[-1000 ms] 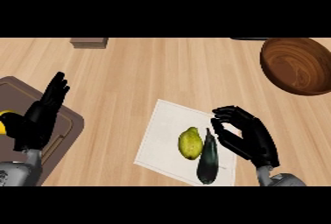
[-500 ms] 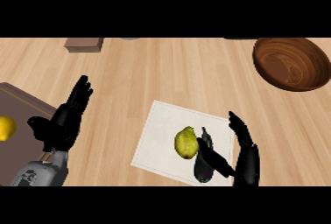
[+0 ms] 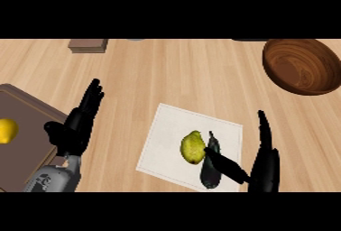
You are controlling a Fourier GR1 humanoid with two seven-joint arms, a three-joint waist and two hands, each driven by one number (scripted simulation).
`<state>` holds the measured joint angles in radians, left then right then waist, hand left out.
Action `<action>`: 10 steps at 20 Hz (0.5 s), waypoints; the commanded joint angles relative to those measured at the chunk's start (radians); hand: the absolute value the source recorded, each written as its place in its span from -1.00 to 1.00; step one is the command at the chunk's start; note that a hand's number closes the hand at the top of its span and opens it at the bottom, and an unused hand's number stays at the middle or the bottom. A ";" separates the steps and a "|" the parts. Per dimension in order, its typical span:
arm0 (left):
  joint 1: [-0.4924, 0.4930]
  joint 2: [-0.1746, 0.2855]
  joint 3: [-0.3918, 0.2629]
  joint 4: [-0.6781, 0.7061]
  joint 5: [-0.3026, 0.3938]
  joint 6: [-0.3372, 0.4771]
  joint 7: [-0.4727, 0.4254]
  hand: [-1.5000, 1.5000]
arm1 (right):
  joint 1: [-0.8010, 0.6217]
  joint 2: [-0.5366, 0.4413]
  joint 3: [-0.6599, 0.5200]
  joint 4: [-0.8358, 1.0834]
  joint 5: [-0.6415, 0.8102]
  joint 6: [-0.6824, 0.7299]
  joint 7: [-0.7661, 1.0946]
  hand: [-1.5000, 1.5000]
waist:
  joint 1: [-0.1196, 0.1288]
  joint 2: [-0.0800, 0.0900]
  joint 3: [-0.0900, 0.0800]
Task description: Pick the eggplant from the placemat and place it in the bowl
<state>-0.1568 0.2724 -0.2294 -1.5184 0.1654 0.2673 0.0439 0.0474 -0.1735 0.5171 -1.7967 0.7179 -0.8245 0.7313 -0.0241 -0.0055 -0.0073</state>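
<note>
Well, the bench [image 3: 166, 76] is pale wood with a straight grain. On it a flat white square placemat [image 3: 166, 135] sits turned askew, towards 5 o'clock in the view. The eggplant [image 3: 212, 146] lies on the mat's right part: dark, glossy and long, narrow at one end and fat at the other. Its long axis runs almost 12 to 6 o'clock, with the thin end towards 12. A yellow, pear-shaped fruit [image 3: 192, 147] touches it at 9 o'clock.

The right robot hand [image 3: 265, 164] stands at 3 o'clock of the eggplant, open, its fingers straight towards 12. Its thumb reaches out over the eggplant's middle. The left robot hand [image 3: 73, 131] is open too, at 9 o'clock over the edge of a brown board [image 3: 26, 149].

The bowl [image 3: 303, 65], round, deep and of dark banded wood, sits at 1 o'clock, well apart.
</note>
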 commanded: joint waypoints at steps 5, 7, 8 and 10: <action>0.004 -0.007 0.002 -0.018 -0.004 -0.016 -0.005 0.00 | -0.097 0.075 -0.068 -0.204 0.157 0.396 0.508 -1.00 | 0.019 0.001 0.004; -0.025 -0.044 -0.014 0.060 -0.028 -0.005 -0.040 0.00 | -0.179 0.081 -0.109 -0.169 0.116 0.494 0.569 -1.00 | 0.016 0.008 0.004; -0.024 -0.005 0.005 -0.022 0.008 -0.030 0.043 0.00 | -0.159 0.100 -0.098 -0.166 0.110 0.506 0.592 -1.00 | 0.026 0.003 0.005; -0.029 -0.026 -0.003 -0.013 -0.022 0.006 0.037 0.00 | -0.155 0.099 -0.109 -0.172 0.058 0.558 0.609 -1.00 | 0.026 0.004 0.006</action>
<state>-0.1774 0.2597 -0.2217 -1.5075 0.1631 0.2484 0.0471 -0.0661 -0.0976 0.4312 -1.9457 0.8117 -0.4289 1.1401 -0.0059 -0.0016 -0.0033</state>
